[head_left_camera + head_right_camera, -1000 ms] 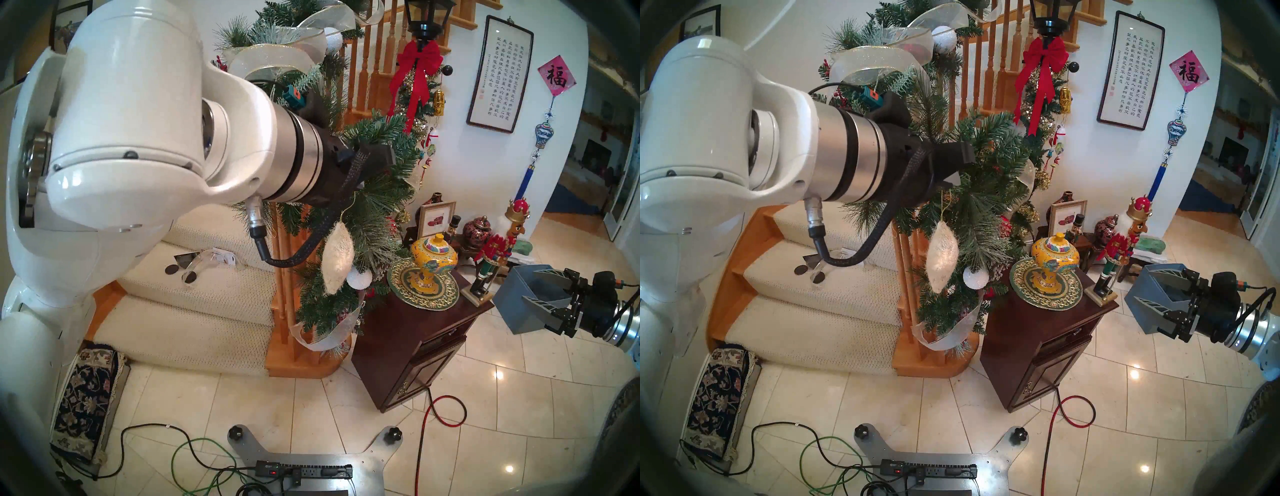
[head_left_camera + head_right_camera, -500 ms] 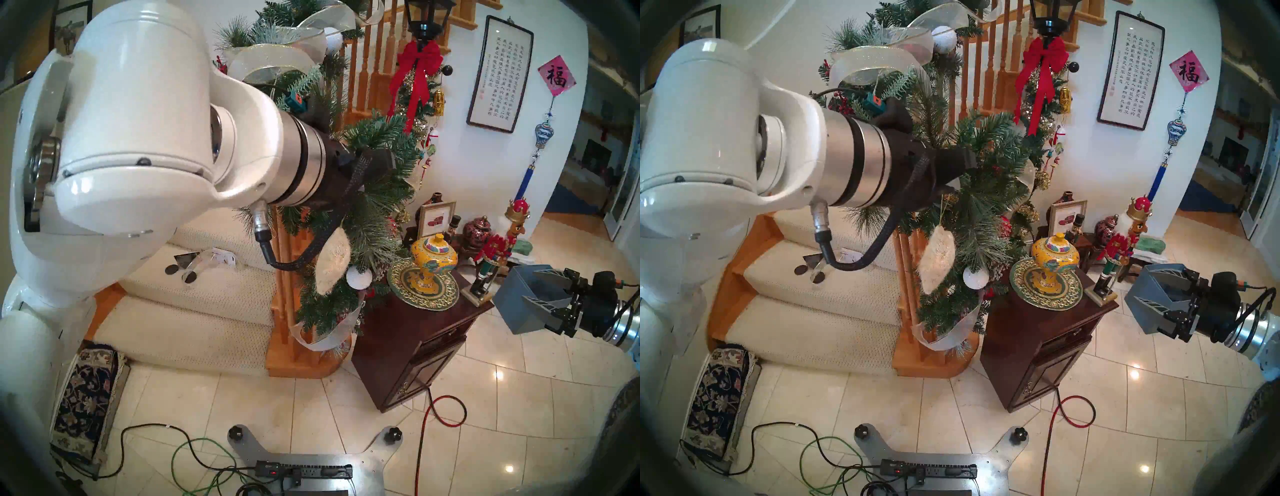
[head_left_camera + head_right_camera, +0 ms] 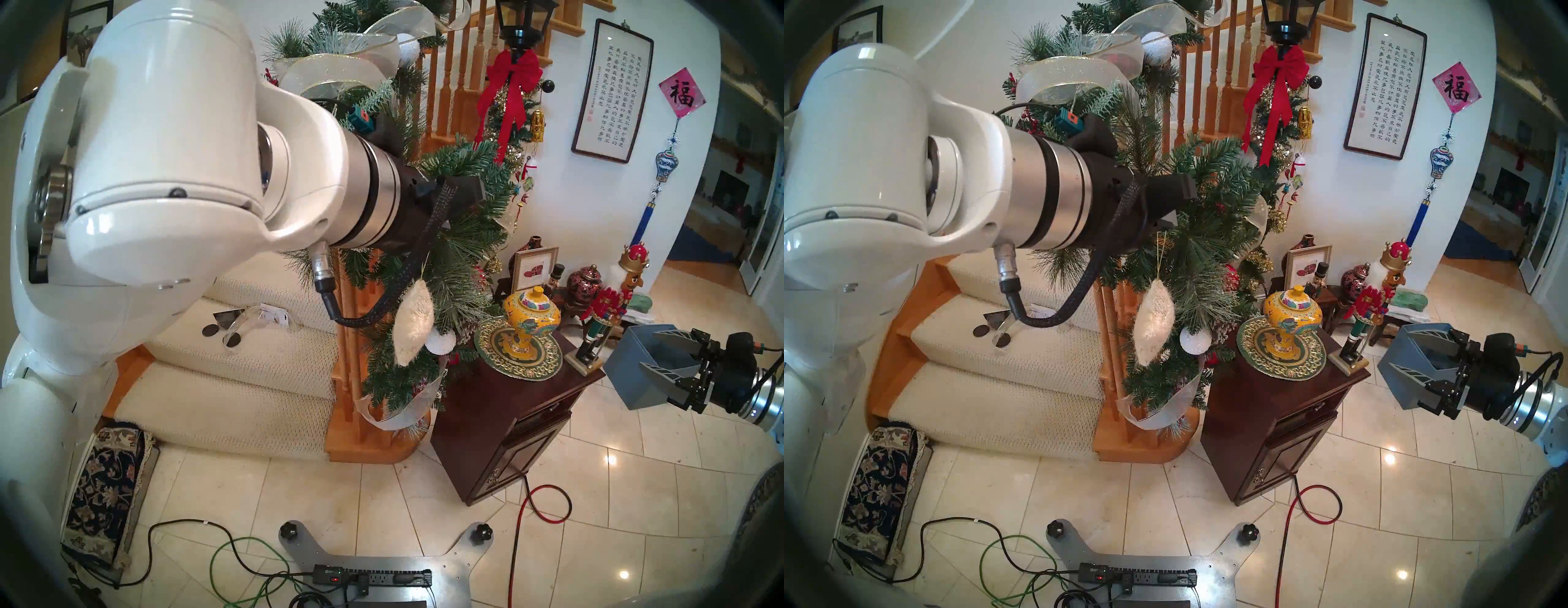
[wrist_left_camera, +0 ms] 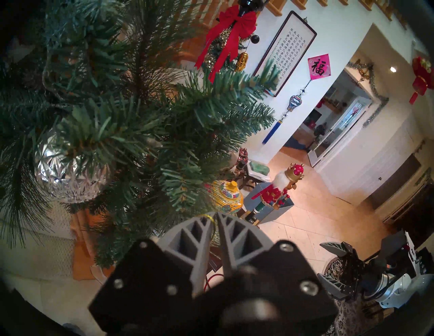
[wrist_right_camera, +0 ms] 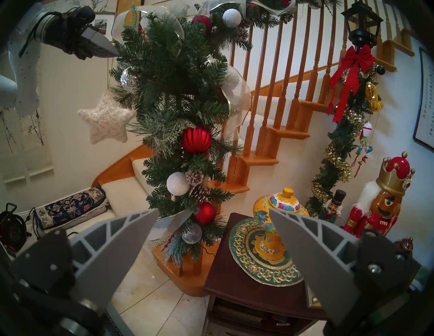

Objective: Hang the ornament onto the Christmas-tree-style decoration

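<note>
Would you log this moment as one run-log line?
left gripper: slightly parted, string in gap | star ornament: dangling beside garland | right gripper: open, empty

In both head views the left gripper's (image 4: 214, 217) fingertips are mostly hidden behind the gripper's own body. Whether the gold string (image 4: 207, 217) is pinched or merely lies between them cannot be told from the left wrist view.

Glossy white arm shells (image 3: 169, 140) end in a silver wrist ring (image 3: 373, 195). A braided black cable (image 3: 390, 293) loops beneath. Grey ribbed fingers (image 5: 112, 244) sit on black screwed mounts.
</note>
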You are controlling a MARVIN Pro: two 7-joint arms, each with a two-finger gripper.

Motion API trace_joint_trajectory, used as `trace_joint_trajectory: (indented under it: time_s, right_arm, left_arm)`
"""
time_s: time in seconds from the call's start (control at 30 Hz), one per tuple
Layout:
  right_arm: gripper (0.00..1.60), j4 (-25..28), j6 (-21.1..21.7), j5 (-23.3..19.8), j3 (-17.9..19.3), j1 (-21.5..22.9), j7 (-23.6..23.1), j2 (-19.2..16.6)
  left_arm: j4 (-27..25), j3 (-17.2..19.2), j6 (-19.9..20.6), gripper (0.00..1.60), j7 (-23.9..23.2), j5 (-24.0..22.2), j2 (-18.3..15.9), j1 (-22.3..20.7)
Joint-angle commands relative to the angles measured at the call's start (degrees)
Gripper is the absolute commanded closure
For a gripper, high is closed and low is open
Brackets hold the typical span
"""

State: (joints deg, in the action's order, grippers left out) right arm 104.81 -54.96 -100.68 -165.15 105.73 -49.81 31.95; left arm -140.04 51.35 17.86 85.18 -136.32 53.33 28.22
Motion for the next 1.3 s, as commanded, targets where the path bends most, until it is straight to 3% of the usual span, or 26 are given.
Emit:
trace_joint_trajectory:
  time_s: [0.0,0.17,0.47,0.53,0.6,0.63,0.93,1.03,1.13,1.27]
  right_arm:
    - [0.00,-0.05,-0.04,0.04,0.15,0.24,-6.31,-0.12]
    - [0.00,0.05,-0.04,0.27,0.15,0.20,-5.49,-0.11]
    - [0.00,0.01,-0.04,0.28,0.15,0.22,-5.73,-0.11]
    - [0.00,-0.09,-0.04,0.12,0.15,0.26,-6.45,-0.13]
    - [0.00,-0.04,-0.04,0.21,0.15,0.24,-6.10,-0.12]
    - [0.00,-0.05,-0.04,0.19,0.15,0.25,-6.17,-0.12]
    - [0.00,0.00,-0.04,0.32,0.15,0.23,-5.73,-0.12]
    - [0.00,-0.03,-0.04,0.27,0.15,0.24,-5.99,-0.12]
    - [0.00,-0.02,-0.04,0.30,0.15,0.24,-5.88,-0.12]
    - [0.00,-0.02,-0.04,0.30,0.15,0.24,-5.92,-0.12]
  left_arm:
    - [0.04,0.12,-0.17,0.95,-0.18,0.53,0.01,-1.47]
    - [0.04,0.02,-0.54,0.84,-0.18,0.65,-0.06,-1.68]
    - [0.04,-0.04,-1.00,0.99,-0.18,0.79,-0.20,-1.85]
    - [0.04,-0.05,-1.14,1.13,-0.18,0.82,-0.25,-1.87]
    - [0.04,-0.06,-1.25,1.50,-0.18,0.86,-0.29,-1.88]
    - [0.04,-0.07,-1.33,1.60,-0.18,0.88,-0.30,-1.88]
    - [0.04,-0.26,-1.82,1.60,-0.18,1.00,-0.42,-2.04]
    - [0.04,-0.33,-1.96,1.39,-0.18,1.04,-0.46,-2.11]
    - [0.04,-0.39,-2.11,1.60,-0.18,1.17,-0.52,-2.21]
    - [0.04,-0.44,-2.39,1.60,-0.18,1.43,-0.72,-2.33]
